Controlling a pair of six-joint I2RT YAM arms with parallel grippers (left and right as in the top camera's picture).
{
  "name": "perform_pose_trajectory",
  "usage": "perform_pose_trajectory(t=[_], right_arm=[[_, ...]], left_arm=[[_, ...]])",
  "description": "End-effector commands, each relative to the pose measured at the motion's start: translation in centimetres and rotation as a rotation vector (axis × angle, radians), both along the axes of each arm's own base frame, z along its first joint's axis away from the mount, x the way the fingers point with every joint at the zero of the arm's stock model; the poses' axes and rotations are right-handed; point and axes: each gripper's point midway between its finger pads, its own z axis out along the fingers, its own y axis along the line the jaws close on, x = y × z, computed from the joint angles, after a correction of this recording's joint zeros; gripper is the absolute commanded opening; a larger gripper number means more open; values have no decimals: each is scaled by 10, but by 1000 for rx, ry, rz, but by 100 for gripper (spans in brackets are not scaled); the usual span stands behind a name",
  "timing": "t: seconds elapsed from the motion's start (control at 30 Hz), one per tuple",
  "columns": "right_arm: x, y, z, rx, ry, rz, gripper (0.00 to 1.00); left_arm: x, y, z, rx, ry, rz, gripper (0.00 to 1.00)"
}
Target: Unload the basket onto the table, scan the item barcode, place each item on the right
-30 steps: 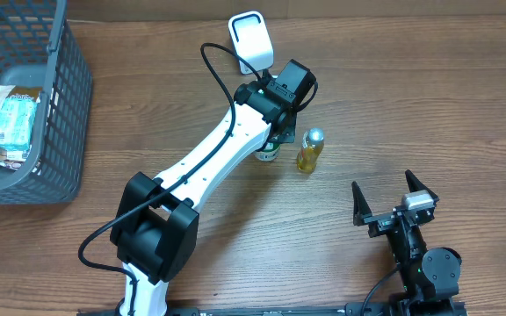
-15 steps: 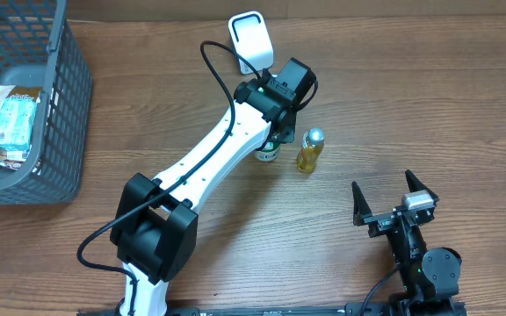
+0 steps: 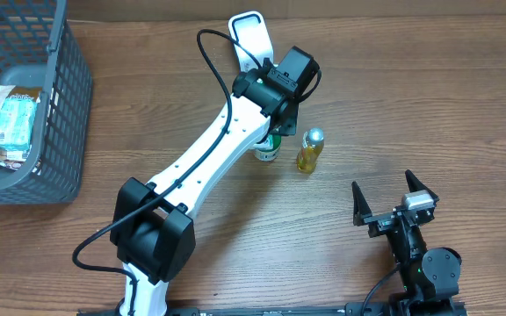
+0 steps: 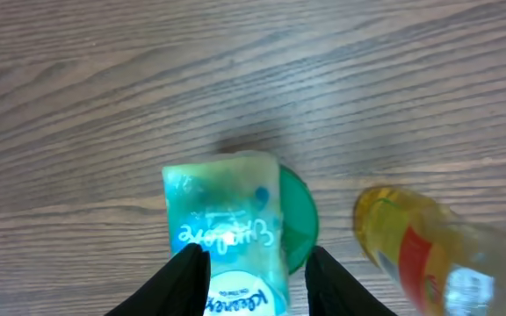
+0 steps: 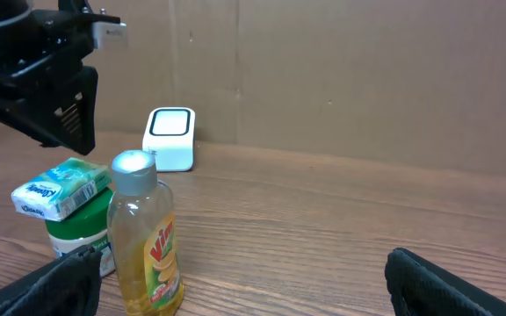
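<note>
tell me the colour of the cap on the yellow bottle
Silver. The cap shows best in the right wrist view.

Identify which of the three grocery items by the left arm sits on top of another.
The tissue pack: it lies on the green-lidded tub, while the yellow bottle stands on the table.

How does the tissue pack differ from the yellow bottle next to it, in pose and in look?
The tissue pack lies slightly tilted on top of the green-lidded jar; the yellow bottle stands upright on the table. The tissue pack is a soft blue-green wrapper; the yellow bottle is clear, with yellow liquid and a silver cap. Both sit close together, near the white scanner.
</note>
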Motion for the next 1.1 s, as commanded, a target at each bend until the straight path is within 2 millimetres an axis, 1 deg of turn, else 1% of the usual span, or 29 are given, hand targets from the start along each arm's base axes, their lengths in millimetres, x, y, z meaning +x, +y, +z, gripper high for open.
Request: perform_pose_trajectory(t=[0.0,0.27,0.47,0.57,0.67,0.83,0.9,0.97,1.07], right_arm=[[0,-2,-3,-1,-1,-8,100],[0,-2,-3,-1,-1,-8,100],[0,-2,-3,-1,-1,-8,100],[0,-2,-2,-1,-1,-8,100],[0,-2,-2,-1,-1,-8,100],[0,-2,-3,-1,-1,-8,100],[0,-2,-2,-1,-1,-8,100],[0,-2,-3,-1,-1,-8,100],[0,-2,-2,-1,-1,-8,100]], left_arm=[[-3,4,-13,53,11,-13,39],[-4,5,-22,56,15,-13,45],[-5,3,-27,64,25,-18,46],[-6,1,-37,88,36,-24,47],[-5,6,-46,141,33,-20,49],[-9,8,-59,174,65,-23,49],[-10,9,-61,180,73,-25,45],[-10,9,-61,180,73,-24,29],[-7,9,-57,182,60,-21,12]])
